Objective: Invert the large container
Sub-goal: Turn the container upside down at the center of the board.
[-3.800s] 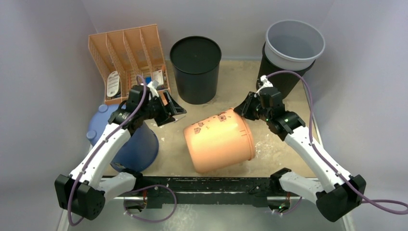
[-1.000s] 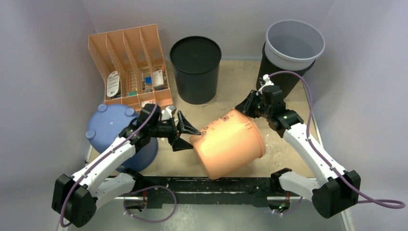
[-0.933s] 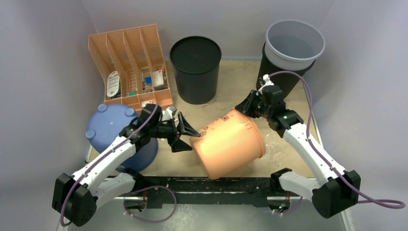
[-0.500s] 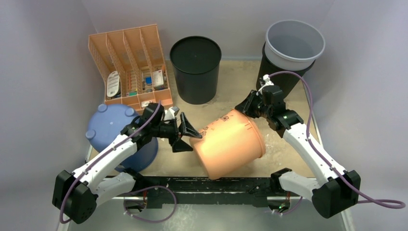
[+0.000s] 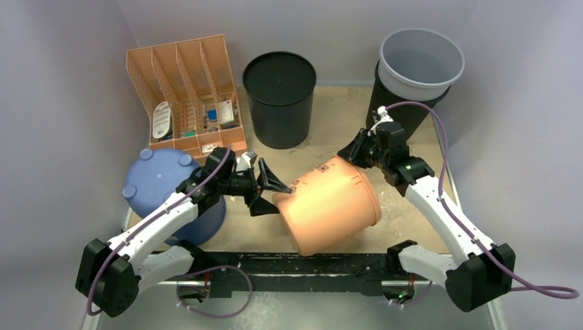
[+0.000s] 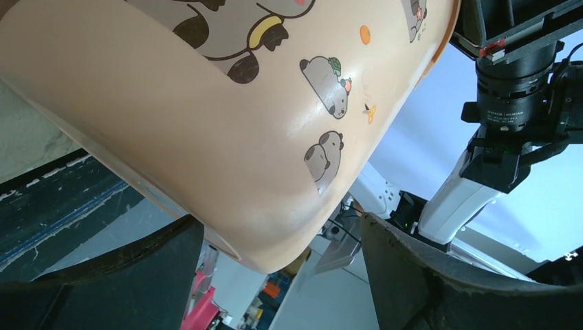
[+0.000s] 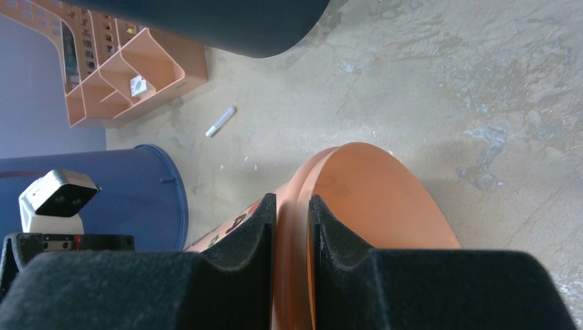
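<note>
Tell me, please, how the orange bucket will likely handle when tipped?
Probably light: the right claw holds the orange bucket tilted by its thin rim. Its smooth, round wall may roll or slip in the open left claw.

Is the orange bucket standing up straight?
No, the orange bucket is tipped on its side, its rim pinched by the right tool.

On the desk [image 5: 344, 110], the large orange plastic bucket [image 5: 328, 206] lies tilted on its side near the front centre. The black round bin [image 5: 280, 96] stands behind it. The orange slotted plastic organiser [image 5: 185, 82] sits rear left, with the blue plastic drum [image 5: 155, 182] before it. The grey plastic pail [image 5: 421, 65] sits nested in a black tub [image 5: 405, 113] rear right.
</note>
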Tool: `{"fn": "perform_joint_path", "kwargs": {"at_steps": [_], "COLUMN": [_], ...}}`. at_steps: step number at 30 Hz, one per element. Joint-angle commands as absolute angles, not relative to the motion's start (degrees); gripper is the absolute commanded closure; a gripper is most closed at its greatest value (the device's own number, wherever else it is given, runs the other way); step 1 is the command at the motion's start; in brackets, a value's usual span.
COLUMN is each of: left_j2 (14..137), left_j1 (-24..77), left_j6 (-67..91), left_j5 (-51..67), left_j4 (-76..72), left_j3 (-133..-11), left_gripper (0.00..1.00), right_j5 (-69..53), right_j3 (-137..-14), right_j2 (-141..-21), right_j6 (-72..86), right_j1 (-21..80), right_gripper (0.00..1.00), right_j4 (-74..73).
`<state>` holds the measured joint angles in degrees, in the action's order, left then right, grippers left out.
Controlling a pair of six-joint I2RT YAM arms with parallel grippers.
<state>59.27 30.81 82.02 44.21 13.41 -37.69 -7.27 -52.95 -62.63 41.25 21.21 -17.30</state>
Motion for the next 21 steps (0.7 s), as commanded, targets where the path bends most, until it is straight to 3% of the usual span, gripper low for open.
{"fn": "perform_joint_path", "kwargs": {"at_steps": [1, 21], "left_j2": [60.1, 61.4], "left_j1": [31.3, 23.0], "left_j6": [84.6, 77.7], "left_j5": [41.2, 41.4], "left_j4": [3.1, 6.1], "left_j3": [-42.6, -56.8], "left_gripper": [0.17, 0.18], "right_j5": [-11.7, -26.6], "right_j3": [-49.6, -44.8], "right_j2": [-63.8, -66.7], "right_j6": [39.7, 49.2], "right_j1": [22.4, 22.4], "right_gripper": [0.92, 0.94], "right_j4": [-22.7, -7.0]}}
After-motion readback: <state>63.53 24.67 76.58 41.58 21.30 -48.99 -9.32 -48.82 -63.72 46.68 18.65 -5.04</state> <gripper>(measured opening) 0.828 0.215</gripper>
